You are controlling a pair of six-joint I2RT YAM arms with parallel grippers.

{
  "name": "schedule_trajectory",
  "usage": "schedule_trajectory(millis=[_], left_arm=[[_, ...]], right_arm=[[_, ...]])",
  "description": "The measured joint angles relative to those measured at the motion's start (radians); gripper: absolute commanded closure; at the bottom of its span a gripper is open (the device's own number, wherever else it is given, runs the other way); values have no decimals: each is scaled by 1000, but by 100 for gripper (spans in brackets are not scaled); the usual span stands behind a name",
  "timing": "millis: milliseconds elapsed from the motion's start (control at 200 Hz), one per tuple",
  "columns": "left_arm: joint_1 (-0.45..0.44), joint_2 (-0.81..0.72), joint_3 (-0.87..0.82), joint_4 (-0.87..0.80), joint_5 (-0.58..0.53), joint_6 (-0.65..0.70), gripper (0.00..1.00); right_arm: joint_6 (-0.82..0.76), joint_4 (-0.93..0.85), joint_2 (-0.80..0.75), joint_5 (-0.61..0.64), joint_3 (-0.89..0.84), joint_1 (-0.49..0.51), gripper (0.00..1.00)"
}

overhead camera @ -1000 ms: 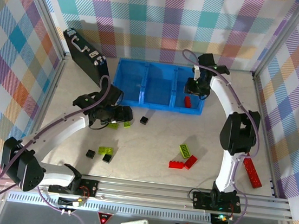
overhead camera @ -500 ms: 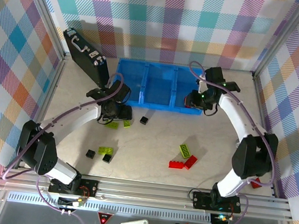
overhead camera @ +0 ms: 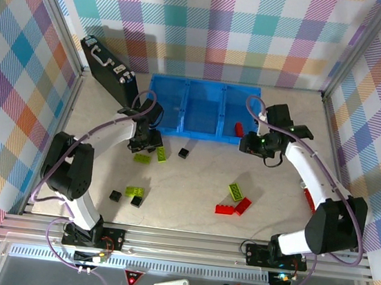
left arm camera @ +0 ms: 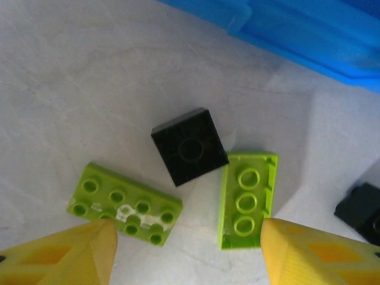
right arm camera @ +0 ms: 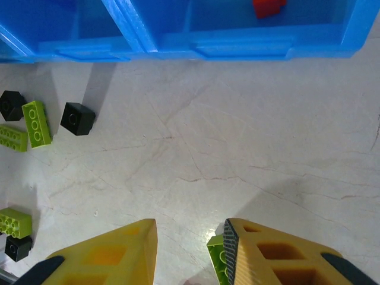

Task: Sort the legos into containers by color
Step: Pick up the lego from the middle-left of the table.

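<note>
The blue tray (overhead camera: 201,109) holds one red lego (overhead camera: 238,128) in its right container. My left gripper (left arm camera: 187,252) is open and low over the table. Two lime legos lie between its fingers, one studded (left arm camera: 124,203) and one underside-up (left arm camera: 248,199), with a black lego (left arm camera: 190,145) just beyond them. My right gripper (right arm camera: 189,228) hangs in front of the tray (right arm camera: 237,44), jaws apart and empty. A lime lego (right arm camera: 217,255) peeks out beside its right finger. From above, the left gripper (overhead camera: 145,140) and right gripper (overhead camera: 254,147) flank the tray's front.
Loose legos lie mid-table: a lime one (overhead camera: 236,190), two red (overhead camera: 224,209), a lime (overhead camera: 134,192) and two black (overhead camera: 114,195) at the near left, and a black one (overhead camera: 184,153) by the tray. A black case (overhead camera: 109,70) leans at the back left.
The left gripper moved over the two lime legos near the tray and its jaws narrowed. The right gripper drew back from the right container toward the table's middle.
</note>
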Motion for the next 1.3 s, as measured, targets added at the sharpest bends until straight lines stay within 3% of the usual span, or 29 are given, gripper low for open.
schedule_trajectory(millis=[575, 1300], left_arm=[[57, 134, 9, 129, 36, -52, 43], [67, 169, 5, 180, 78, -60, 62]], right_arm=[[0, -23, -87, 29, -28, 0, 62], [19, -31, -149, 39, -79, 0, 62]])
